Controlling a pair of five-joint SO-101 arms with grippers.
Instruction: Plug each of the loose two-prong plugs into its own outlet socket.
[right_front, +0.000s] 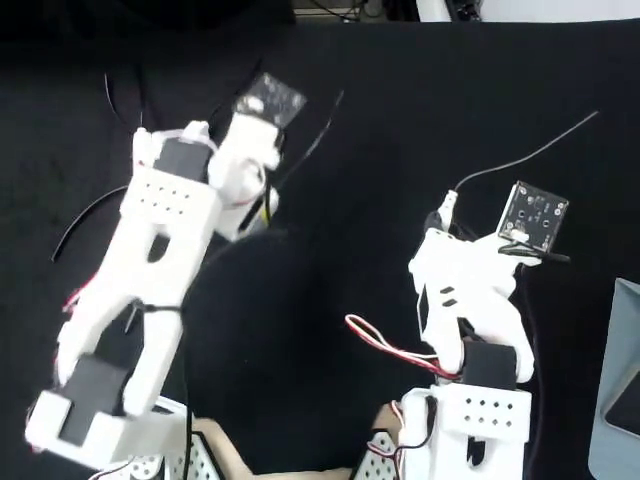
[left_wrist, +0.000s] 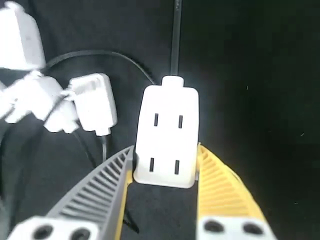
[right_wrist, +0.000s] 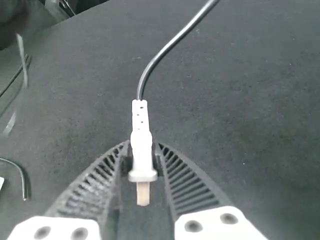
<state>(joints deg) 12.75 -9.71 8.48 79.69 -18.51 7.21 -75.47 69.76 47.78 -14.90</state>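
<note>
My left gripper (left_wrist: 164, 153) is shut on the lower end of a white outlet block (left_wrist: 167, 127); one grey finger (left_wrist: 107, 182) and one yellow finger (left_wrist: 217, 180) clamp its sides. The block shows two empty socket pairs, and a black cord leaves its far end. Another white outlet block lies just beside the block, with more white blocks and plugs (left_wrist: 22, 92) farther off. My right gripper (right_wrist: 142, 150) is shut on a slim white plug (right_wrist: 140, 135), prong (right_wrist: 143, 192) pointing back toward the wrist. Its black cable (right_wrist: 170, 45) trails away. In the high view the right gripper (right_front: 446, 216) sits apart from the left gripper (right_front: 252, 188).
Black cloth (right_front: 380, 150) covers the table. Thin black cables (right_front: 310, 145) run across the cloth near the left arm. A grey object (right_front: 620, 385) lies at the right edge. Red and white servo wires (right_front: 385, 345) loop beside the right arm.
</note>
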